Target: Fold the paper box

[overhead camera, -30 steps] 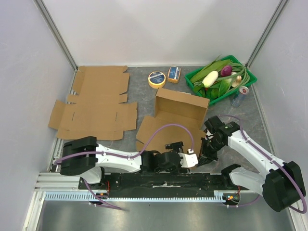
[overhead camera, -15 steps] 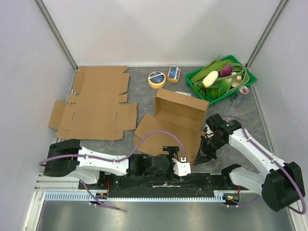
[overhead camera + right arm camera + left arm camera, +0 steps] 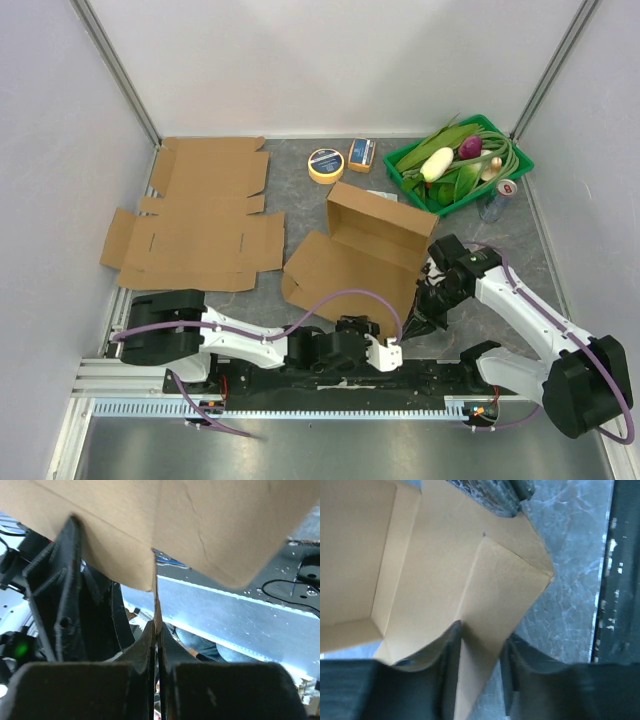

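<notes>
Paper box half-formed mid-table, just ahead of both arms. Back wall upright, side panel raised, front flap spread flat toward the near edge. Brown cardboard, plain inside.

Right gripper at the box's near right corner. In the right wrist view, fingers pressed together on a thin cardboard edge of the box, clamped at the tips.

Left gripper low at the near edge, under the front flap's corner. In the left wrist view, fingers spread apart, with a pointed flap of the box running down between them. One finger close against the crease, the other just off the flap's edge. No firm pinch visible.

One flat cardboard blank on the left of the grey marbled table, well apart from the box.

Tape roll behind the box. Small yellow-and-blue packet just beside the roll.

Green tray at the far right, holding leafy greens, a white vegetable and a purple one. Can just outside the tray's near side.
</notes>
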Robot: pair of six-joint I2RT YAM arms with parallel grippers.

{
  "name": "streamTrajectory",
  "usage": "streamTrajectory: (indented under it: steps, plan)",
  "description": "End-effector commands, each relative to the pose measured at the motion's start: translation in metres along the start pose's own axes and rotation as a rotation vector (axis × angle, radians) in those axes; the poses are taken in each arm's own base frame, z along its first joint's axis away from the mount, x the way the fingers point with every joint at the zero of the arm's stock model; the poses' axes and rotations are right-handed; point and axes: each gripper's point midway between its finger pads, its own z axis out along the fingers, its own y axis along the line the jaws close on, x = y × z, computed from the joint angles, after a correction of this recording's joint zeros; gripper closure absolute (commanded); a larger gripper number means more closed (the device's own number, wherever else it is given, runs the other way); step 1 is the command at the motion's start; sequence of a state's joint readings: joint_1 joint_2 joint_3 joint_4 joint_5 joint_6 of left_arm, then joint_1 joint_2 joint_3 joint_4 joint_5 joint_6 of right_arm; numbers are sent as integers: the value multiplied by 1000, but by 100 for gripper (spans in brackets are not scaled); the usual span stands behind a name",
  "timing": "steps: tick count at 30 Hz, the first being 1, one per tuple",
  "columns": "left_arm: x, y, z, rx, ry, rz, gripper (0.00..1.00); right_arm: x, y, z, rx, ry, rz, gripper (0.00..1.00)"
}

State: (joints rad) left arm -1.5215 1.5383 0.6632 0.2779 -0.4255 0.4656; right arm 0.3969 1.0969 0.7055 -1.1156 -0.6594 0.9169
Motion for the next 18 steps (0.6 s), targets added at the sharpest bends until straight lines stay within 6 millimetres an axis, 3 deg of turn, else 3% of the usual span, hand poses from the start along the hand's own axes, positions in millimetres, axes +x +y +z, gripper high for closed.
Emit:
streamTrajectory:
  steps: [1,2,3,4,5,7,8,11,14,15,16,18]
  plan:
    - [-25,53,-5,-252,-28,8,69,-4,26,-21,-92,-59,-82,92]
    - [-27,57,-9,-270,-38,-8,81,-10,39,-34,-124,-112,-131,79]
    - [-29,60,-13,-278,-52,-24,87,-23,45,-44,-125,-197,-188,75]
    - [-34,68,-23,-300,-75,-50,92,-32,51,-54,-124,-266,-244,56]
    - [-38,72,-28,-307,-86,-66,97,-41,71,-80,-143,-373,-341,45]
    - [-42,77,-41,-301,-87,-118,98,-61,76,-107,-70,-528,-473,34]
    - [-49,83,-54,-300,-108,-154,98,-62,93,-134,-91,-627,-538,25]
    - [-64,100,-89,-275,-145,-285,98,-63,107,-200,-62,-938,-660,6]
    - [-92,106,-119,-177,-180,-478,98,-66,97,-263,42,-1246,-653,2]
    - [-102,107,-128,-142,-194,-629,98,-70,95,-274,69,-1305,-644,2]
    - [-133,125,-146,-120,-257,-711,98,-76,89,-280,117,-1343,-612,2]
    - [-139,115,-149,-47,-148,-798,98,-94,84,-285,198,-1382,-592,2]
